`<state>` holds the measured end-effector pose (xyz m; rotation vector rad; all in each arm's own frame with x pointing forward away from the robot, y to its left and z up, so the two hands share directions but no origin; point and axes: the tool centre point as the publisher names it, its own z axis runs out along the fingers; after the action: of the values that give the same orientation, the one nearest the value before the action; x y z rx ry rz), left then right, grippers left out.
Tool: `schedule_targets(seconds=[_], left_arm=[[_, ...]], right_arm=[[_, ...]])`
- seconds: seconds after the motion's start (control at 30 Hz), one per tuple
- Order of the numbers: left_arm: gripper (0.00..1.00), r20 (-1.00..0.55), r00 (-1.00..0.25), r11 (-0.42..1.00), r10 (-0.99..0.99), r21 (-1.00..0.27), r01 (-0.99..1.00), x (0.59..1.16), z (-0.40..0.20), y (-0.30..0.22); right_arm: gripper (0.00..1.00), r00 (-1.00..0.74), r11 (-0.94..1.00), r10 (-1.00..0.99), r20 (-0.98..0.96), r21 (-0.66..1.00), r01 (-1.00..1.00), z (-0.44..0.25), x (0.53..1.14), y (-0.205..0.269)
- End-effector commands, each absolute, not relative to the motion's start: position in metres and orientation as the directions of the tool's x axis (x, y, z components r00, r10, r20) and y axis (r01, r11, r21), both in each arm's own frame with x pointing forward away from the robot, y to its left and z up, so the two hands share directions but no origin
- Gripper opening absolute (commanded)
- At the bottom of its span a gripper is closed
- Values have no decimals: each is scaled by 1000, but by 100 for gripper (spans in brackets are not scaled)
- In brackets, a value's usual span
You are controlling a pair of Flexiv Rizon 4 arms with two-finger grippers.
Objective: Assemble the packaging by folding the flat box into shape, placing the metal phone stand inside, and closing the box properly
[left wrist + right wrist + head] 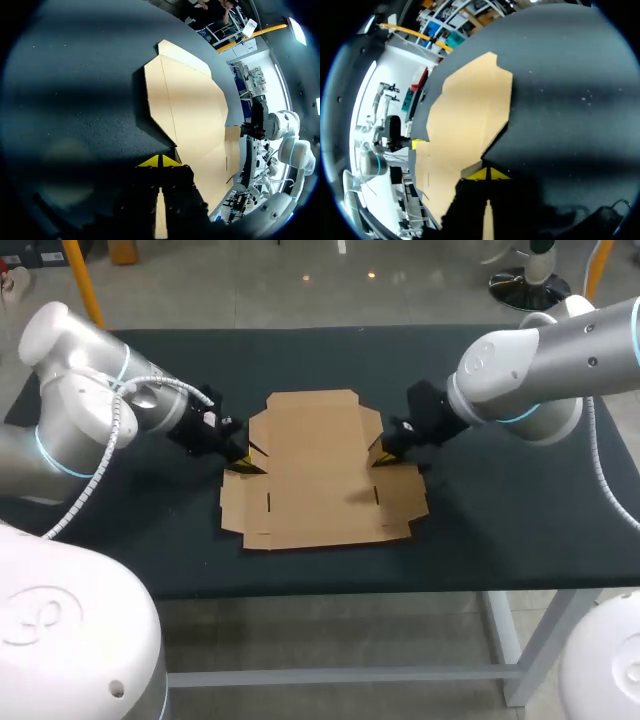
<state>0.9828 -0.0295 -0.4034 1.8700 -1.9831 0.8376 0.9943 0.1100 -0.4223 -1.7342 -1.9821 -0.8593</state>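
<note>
A flat brown cardboard box [320, 475] lies unfolded on the black table, with small side flaps slightly raised near both grippers. My left gripper [240, 462] is at the box's left edge, its yellow tips pressed together and shut against the cardboard [195, 115] in the left wrist view [160, 161]. At the right edge my right gripper [382, 458] mirrors it, shut, its tips [487, 174] touching the cardboard's [465, 125] border. Whether either one pinches a flap I cannot tell. No metal phone stand shows in any view.
The black table top [520, 530] stretches bare on both sides of the box and toward the front edge. Each arm reaches in low from its own side, elbows above the table's back corners.
</note>
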Motion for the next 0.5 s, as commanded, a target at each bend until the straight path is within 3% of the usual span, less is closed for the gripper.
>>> schedule_targets(seconds=[0.03,0.5], left_arm=[[0,522,-101,-7,-847,-201,-980,984,-399,-34],[0,421,-33,-27,-906,-137,-990,988,-398,-43]], right_arm=[[0,-160,49,784,600,197,979,-421,994,115],[0,-118,27,824,554,170,985,-420,997,119]])
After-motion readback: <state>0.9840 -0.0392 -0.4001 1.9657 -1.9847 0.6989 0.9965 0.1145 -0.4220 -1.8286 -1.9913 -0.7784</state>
